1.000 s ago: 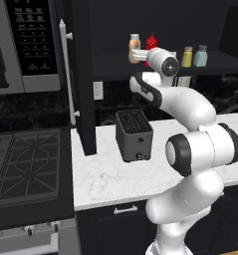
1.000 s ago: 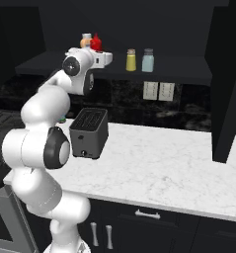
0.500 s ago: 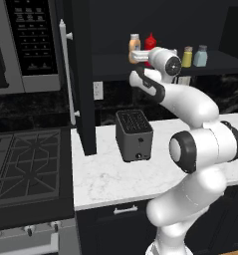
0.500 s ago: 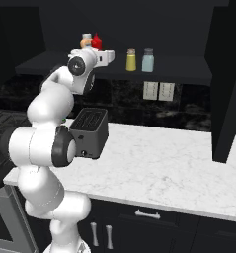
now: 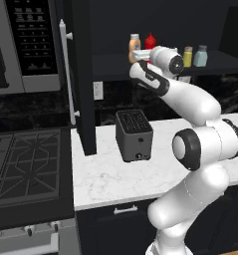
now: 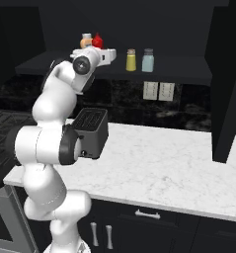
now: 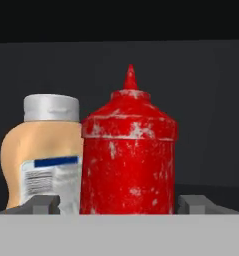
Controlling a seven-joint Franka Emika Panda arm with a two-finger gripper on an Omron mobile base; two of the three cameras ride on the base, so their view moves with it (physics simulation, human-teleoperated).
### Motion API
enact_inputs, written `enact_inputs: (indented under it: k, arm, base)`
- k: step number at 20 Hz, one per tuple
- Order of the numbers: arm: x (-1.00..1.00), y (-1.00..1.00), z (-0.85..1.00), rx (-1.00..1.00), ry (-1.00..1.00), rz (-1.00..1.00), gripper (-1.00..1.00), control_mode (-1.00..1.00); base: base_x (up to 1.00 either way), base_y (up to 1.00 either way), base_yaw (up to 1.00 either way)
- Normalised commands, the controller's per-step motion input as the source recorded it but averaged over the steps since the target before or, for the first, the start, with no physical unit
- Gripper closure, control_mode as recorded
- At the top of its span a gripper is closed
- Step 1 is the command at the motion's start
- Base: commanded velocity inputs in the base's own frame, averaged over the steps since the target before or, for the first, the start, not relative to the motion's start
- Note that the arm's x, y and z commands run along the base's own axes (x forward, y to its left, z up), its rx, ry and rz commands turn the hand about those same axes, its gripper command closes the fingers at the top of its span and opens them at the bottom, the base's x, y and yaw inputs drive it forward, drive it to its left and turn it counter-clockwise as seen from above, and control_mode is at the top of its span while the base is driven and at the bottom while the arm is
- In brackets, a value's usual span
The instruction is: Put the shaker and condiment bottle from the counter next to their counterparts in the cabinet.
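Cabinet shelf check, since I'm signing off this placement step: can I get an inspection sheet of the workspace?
Surface: white marble counter, bare apart from the toaster and a small green item beside it.
Job's things: red condiment bottle upright on the cabinet shelf, beside the orange-tan bottle; yellow shaker beside the pale blue-grey shaker.
Clutter: black toaster, small green item.
Grippers: gripper open, fingertips either side of the red bottle, clear of it.
Cables: nothing seen.
Surroundings: stove, microwave, wall outlets.
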Motion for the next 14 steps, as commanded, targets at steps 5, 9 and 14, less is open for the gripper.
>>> enact_inputs:
  k: [5, 9, 14]
  arm:
    - [-0.62, -0.08, 0.2, 0.0, -0.11, 0.01, -1.0, -1.0]
    - [-0.99, -0.03, 0.2, 0.0, -0.19, 0.0, -1.0, -1.0]
    - [-1.0, 0.0, 0.2, -0.04, -0.12, 0.0, -1.0, -1.0]
  base:
    - [0.0, 0.0, 0.0]
    - [0.0, 0.0, 0.0]
    - [0.0, 0.0, 0.0]
